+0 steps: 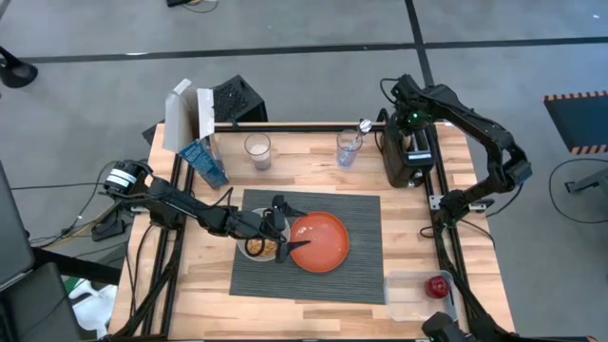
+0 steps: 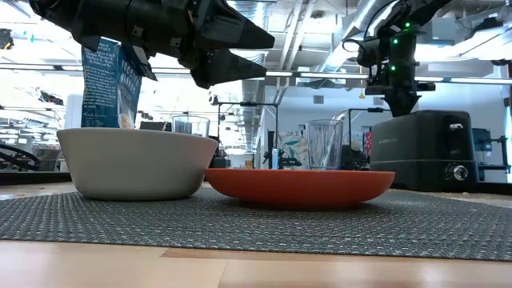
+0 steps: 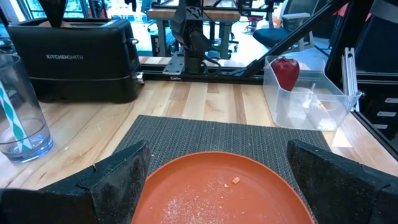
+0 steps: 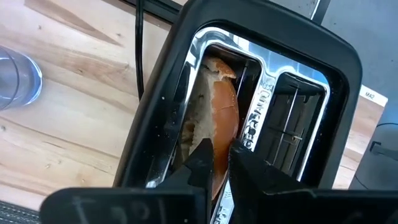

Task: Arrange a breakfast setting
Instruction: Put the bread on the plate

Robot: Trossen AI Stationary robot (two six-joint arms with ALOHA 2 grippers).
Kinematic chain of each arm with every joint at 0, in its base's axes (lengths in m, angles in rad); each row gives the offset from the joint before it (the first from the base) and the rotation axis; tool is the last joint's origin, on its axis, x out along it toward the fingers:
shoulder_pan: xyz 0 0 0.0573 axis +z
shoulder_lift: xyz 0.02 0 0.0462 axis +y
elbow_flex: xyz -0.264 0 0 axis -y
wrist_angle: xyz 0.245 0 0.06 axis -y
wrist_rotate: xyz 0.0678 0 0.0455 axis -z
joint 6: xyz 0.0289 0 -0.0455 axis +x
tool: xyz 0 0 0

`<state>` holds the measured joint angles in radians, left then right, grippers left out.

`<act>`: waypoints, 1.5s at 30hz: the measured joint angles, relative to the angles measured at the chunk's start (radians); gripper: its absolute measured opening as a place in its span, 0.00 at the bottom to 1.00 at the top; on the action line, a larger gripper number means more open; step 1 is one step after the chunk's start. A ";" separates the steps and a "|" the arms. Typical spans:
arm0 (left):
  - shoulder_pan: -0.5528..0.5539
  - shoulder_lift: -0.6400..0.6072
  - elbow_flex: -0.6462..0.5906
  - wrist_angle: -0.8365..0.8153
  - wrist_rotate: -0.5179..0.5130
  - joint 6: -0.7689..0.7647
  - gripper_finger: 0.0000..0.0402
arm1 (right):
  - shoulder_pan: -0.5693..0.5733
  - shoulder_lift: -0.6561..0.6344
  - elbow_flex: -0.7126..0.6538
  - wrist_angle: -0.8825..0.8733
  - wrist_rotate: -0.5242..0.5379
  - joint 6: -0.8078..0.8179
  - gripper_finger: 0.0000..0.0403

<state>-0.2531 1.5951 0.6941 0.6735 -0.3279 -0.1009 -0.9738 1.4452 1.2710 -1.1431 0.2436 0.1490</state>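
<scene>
A dark grey ribbed placemat [image 1: 361, 275] lies mid-table. On it stand a pale grey bowl [image 2: 132, 164] and, to its right, a red-orange plate [image 1: 323, 242]. My left gripper [image 3: 217, 155] hovers open and nearly level just above the bowl and the plate's left edge, touching neither. At the table's far right stands a black toaster [image 1: 408, 157] with a bagel half upright in one slot. My right gripper [image 4: 222, 152] points down into that slot, shut on the bagel half. A small red round item [image 1: 437, 283] sits in a clear tub [image 1: 413, 294]. My right gripper pinches the bagel half's upper edge [image 4: 219, 134] between its two fingers, one on each face. The fingers come from above, pointing steeply down into the slot. The bagel half stands upright with its lower part inside the toaster.
Two clear glasses [image 1: 256, 149] [image 1: 349, 147] stand along the far edge, one holding a straw. A blue box [image 1: 207, 163] with open white flaps stands at the far left. The toaster's second slot [image 4: 292, 130] holds nothing. Crumbs dot the plate.
</scene>
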 joint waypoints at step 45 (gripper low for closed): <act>-0.004 0.000 0.000 -0.002 0.000 0.003 0.91 | 0.346 -0.183 0.429 -0.205 -0.216 0.062 0.16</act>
<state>-0.2572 1.5951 0.6941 0.6716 -0.3279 -0.0983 -0.6274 1.2620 1.7005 -1.3476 0.0271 0.2108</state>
